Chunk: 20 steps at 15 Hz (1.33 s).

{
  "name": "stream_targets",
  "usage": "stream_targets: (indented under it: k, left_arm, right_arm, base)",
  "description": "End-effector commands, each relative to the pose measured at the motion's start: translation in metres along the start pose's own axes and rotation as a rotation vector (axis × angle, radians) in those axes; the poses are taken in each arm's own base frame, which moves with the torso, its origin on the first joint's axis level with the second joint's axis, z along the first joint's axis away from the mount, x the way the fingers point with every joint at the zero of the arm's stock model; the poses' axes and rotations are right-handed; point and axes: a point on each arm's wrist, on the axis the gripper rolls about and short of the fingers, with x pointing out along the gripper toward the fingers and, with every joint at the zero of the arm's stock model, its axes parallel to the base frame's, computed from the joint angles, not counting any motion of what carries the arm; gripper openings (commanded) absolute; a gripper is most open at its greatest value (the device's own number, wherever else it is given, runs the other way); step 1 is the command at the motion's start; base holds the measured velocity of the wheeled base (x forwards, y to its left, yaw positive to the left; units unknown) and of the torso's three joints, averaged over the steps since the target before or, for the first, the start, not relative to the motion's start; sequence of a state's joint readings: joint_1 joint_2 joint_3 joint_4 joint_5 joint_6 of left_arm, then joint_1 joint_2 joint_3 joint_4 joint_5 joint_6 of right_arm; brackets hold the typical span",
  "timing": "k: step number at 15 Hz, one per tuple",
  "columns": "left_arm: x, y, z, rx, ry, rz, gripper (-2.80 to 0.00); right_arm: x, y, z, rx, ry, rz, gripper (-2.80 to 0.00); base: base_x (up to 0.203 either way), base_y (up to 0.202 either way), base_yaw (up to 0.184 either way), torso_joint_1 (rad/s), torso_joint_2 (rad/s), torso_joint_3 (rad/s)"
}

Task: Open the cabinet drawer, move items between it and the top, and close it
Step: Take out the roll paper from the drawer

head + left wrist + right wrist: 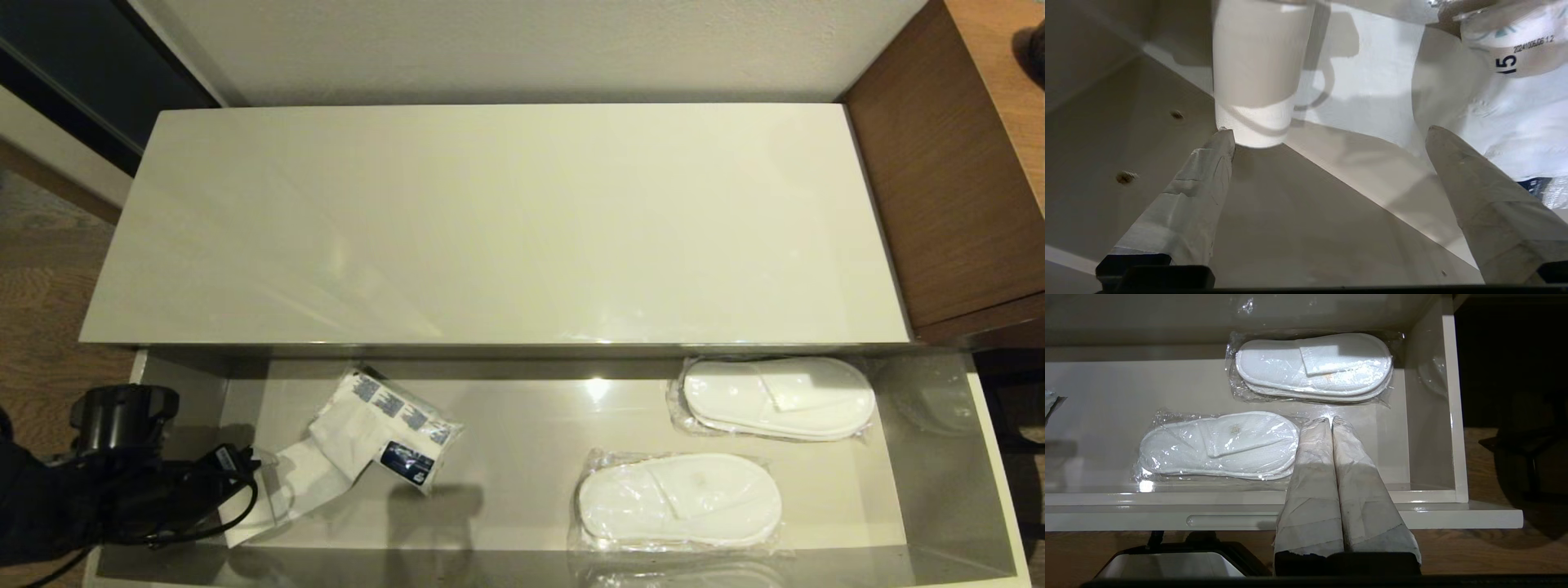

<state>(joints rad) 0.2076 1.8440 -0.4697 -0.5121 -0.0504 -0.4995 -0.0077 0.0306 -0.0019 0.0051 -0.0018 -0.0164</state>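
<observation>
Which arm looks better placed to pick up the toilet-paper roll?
Left: the left gripper is open inside the drawer, one fingertip beside the roll. The right gripper is shut, by the slippers.

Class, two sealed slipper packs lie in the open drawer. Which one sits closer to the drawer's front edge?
The left-hand slipper pack, near the drawer's front wall. The other pack lies farther back and to the right, close under the cabinet top's edge.
</observation>
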Motion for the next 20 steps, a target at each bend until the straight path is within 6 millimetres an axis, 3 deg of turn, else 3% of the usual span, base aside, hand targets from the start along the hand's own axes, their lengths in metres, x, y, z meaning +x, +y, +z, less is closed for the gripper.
stream_targets:
  k: [1, 7, 13, 20]
  left_arm:
    - [0.002, 0.003, 0.009, 0.023, -0.026, 0.005, 0.00]
    - [0.026, 0.012, 0.033, 0.012, -0.056, 0.034, 0.00]
    - [0.032, 0.012, 0.047, 0.037, -0.092, 0.029, 0.00]
    - [0.053, 0.020, 0.044, 0.033, -0.075, 0.047, 0.00]
  right_arm:
    - [0.000, 0.000, 0.000, 0.000, 0.000, 0.000, -2.80]
    - [0.000, 0.000, 0.000, 0.000, 0.001, 0.000, -2.80]
    - [0.000, 0.000, 0.000, 0.000, 0.001, 0.000, -2.80]
    - [0.000, 0.000, 0.000, 0.000, 0.000, 0.000, -2.80]
  base:
    - [0.000, 0.000, 0.000, 0.000, 0.00, 0.000]
    - [0.000, 0.000, 0.000, 0.000, 0.00, 0.000]
    - [0.000, 0.000, 0.000, 0.000, 0.00, 0.000]
    - [0.000, 0.000, 0.000, 0.000, 0.00, 0.000]
